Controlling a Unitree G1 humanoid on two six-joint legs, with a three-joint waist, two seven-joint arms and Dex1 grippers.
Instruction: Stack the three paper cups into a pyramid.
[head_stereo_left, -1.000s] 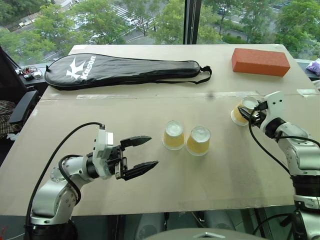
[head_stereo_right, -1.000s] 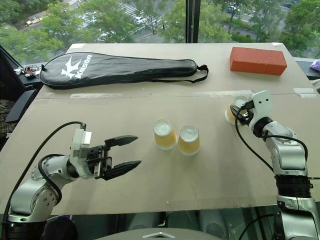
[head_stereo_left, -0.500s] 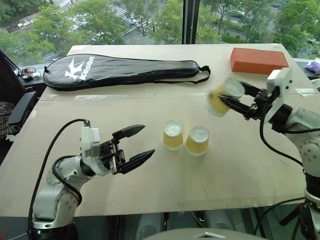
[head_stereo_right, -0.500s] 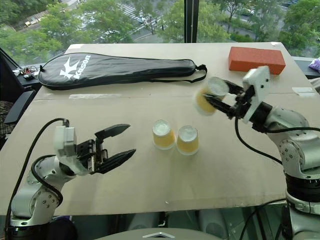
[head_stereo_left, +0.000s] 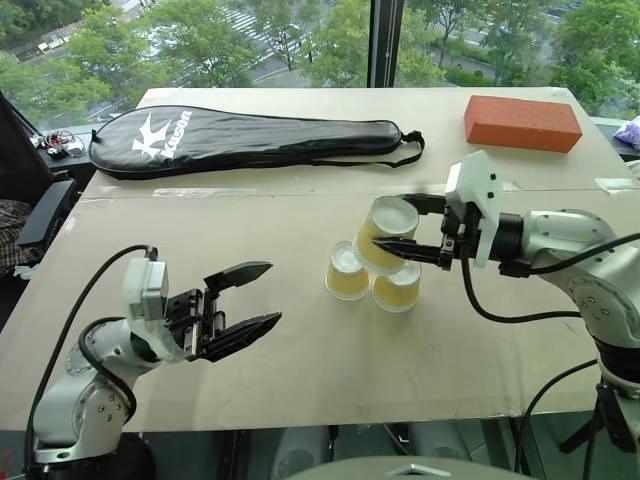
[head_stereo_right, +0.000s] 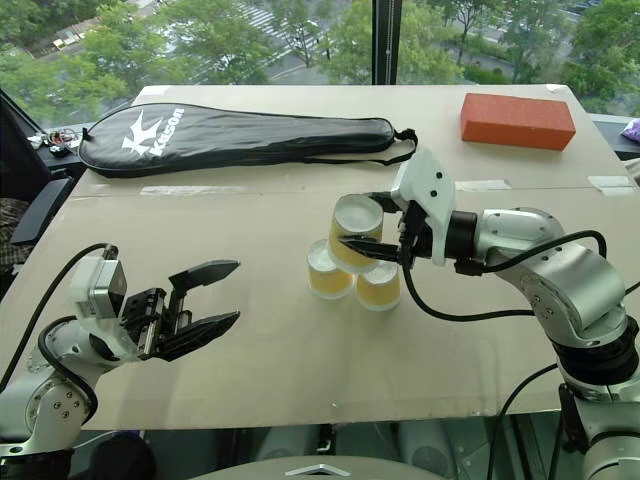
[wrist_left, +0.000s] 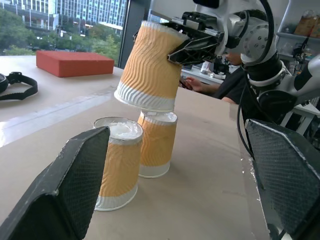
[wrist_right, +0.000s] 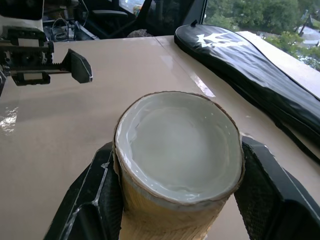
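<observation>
Your right gripper (head_stereo_left: 400, 228) pinches one paper cup (head_stereo_left: 384, 232) between its two black fingers, one on each side of the ribbed wall. That cup is upside down and tilted, held in the air just above the other two; from the left wrist view its rim seems close to their bases, though you cannot tell whether it touches. The right forearm reaches in level from the right side, pointing towards the table's middle.

Your left gripper (head_stereo_left: 248, 297) has its jaws spread wide and holds nothing. It hovers low over the table (head_stereo_left: 300, 370), left of the cups and well apart from them, pointing towards them.

You have three cups in all: the held one and two standing cups (wrist_left: 134, 152) side by side, upside down and touching, near the middle of the table. Each is tapered, with corrugated yellow-orange sides and a white base and rim.

Farther back lie one black soft racket case (head_stereo_left: 240, 140) and one orange brick (head_stereo_left: 522, 123), rectangular and rough-faced.
</observation>
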